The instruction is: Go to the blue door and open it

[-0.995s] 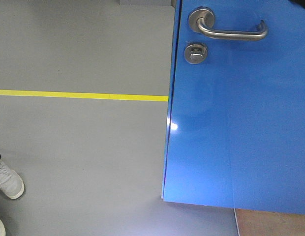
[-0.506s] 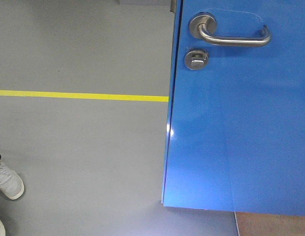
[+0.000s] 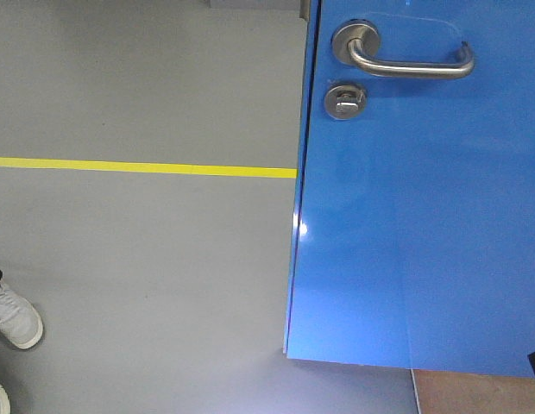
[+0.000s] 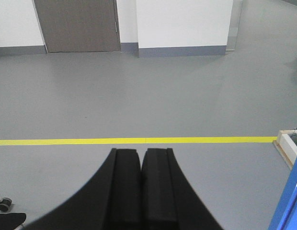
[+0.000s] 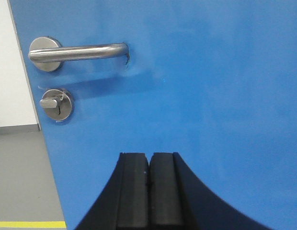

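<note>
The blue door (image 3: 423, 224) fills the right half of the front view, glossy, with its free edge at the left. Its silver lever handle (image 3: 412, 65) and round thumb-turn lock (image 3: 345, 102) sit at the top. In the right wrist view the door (image 5: 211, 86) fills the frame, with the handle (image 5: 76, 51) and the lock (image 5: 56, 104) at upper left. My right gripper (image 5: 149, 155) is shut and empty, facing the door below and right of the handle. My left gripper (image 4: 141, 152) is shut and empty, facing open floor; a sliver of the door edge (image 4: 288, 203) shows at lower right.
Grey floor with a yellow tape line (image 3: 138, 166) lies left of the door. A person's white shoe (image 3: 13, 315) is at the left edge. A white wooden frame piece (image 4: 287, 143) lies at the tape's right end. A far wall has a grey-brown door (image 4: 76, 24).
The door handle and lock have barely moved in the front view over the last second. A dark corner has appeared at the lower right edge of the front view.
</note>
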Available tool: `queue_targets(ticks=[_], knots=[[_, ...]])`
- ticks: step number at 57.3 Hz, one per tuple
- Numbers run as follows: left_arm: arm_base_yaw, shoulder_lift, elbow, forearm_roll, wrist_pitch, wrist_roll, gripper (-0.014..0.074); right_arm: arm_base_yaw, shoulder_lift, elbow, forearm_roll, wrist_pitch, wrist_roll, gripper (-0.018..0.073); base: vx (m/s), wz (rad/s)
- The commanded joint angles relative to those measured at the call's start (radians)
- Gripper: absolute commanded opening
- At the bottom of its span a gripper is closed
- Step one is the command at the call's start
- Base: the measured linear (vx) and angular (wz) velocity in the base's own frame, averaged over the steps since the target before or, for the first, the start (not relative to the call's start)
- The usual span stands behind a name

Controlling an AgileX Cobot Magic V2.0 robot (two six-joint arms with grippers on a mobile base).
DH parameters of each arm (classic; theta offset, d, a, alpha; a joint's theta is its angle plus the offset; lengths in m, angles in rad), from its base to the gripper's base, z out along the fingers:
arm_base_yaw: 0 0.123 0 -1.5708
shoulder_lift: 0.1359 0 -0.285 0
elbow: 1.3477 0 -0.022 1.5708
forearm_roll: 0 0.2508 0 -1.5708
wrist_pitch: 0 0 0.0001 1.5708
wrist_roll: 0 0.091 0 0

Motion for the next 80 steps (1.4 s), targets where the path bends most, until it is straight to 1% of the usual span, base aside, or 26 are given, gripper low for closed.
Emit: queue_targets(ticks=[1, 11, 14, 17, 18, 21, 22, 25, 27, 30, 32, 35, 45, 58, 62, 80], knots=[[-0.006, -0.012, -0.026, -0.003, -0.085, -0.007, 0.0073, -0.007, 0.013, 0.003, -0.004, -0.064, -0.014, 0.0012, 0.0, 0.0], [-0.006, -0.012, -0.026, -0.003, -0.085, -0.007, 0.0073, -0.007, 0.013, 0.003, -0.005, -0.058, -0.014, 0.0012, 0.0, 0.0], [-0.006, -0.012, -0.026, -0.003, -0.085, -0.007, 0.0073, -0.007, 0.013, 0.003, -0.031, -0.053, -0.002, 0.0012, 0.0, 0.0], [-0.006, -0.012, -0.026, -0.003, -0.085, -0.007, 0.0073, -0.007, 0.013, 0.003, -0.114, -0.042, 0.05, 0.0012, 0.0, 0.0], [-0.006, -0.012, -0.026, -0.003, -0.085, -0.007, 0.0073, -0.007, 0.013, 0.003, -0.162, -0.037, 0.071, 0.0012, 0.0, 0.0], [-0.006, -0.012, -0.026, -0.003, -0.085, -0.007, 0.0073, -0.007, 0.013, 0.003, -0.279, -0.028, 0.185, 0.0012, 0.0, 0.0], [-0.006, -0.012, -0.026, -0.003, -0.085, -0.007, 0.0073, -0.007, 0.013, 0.003, -0.333, -0.027, 0.218, 0.0012, 0.0, 0.0], [-0.006, -0.012, -0.026, -0.003, -0.085, -0.007, 0.0073, -0.007, 0.013, 0.003, -0.445, -0.026, 0.352, 0.0012, 0.0, 0.0], [-0.006, -0.012, -0.026, -0.003, -0.085, -0.007, 0.0073, -0.007, 0.013, 0.003, -0.512, -0.026, 0.423, 0.0012, 0.0, 0.0], [-0.006, -0.012, -0.026, -0.003, -0.085, -0.007, 0.0073, -0.007, 0.013, 0.003, -0.594, -0.028, 0.497, 0.0012, 0.0, 0.0], [-0.006, -0.012, -0.026, -0.003, -0.085, -0.007, 0.0073, -0.007, 0.013, 0.003, -0.622, -0.03, 0.527, 0.0012, 0.0, 0.0], [-0.006, -0.012, -0.026, -0.003, -0.085, -0.007, 0.0073, -0.007, 0.013, 0.003, -0.632, -0.035, 0.539, 0.0012, 0.0, 0.0], [-0.006, -0.012, -0.026, -0.003, -0.085, -0.007, 0.0073, -0.007, 0.013, 0.003, -0.622, -0.042, 0.539, 0.0012, 0.0, 0.0], [-0.006, -0.012, -0.026, -0.003, -0.085, -0.007, 0.0073, -0.007, 0.013, 0.003, -0.563, -0.043, 0.536, 0.0012, 0.0, 0.0], [-0.006, -0.012, -0.026, -0.003, -0.085, -0.007, 0.0073, -0.007, 0.013, 0.003, -0.538, -0.037, 0.549, 0.0012, 0.0, 0.0], [-0.006, -0.012, -0.026, -0.003, -0.085, -0.007, 0.0073, -0.007, 0.013, 0.003, -0.535, -0.036, 0.551, 0.0012, 0.0, 0.0]])
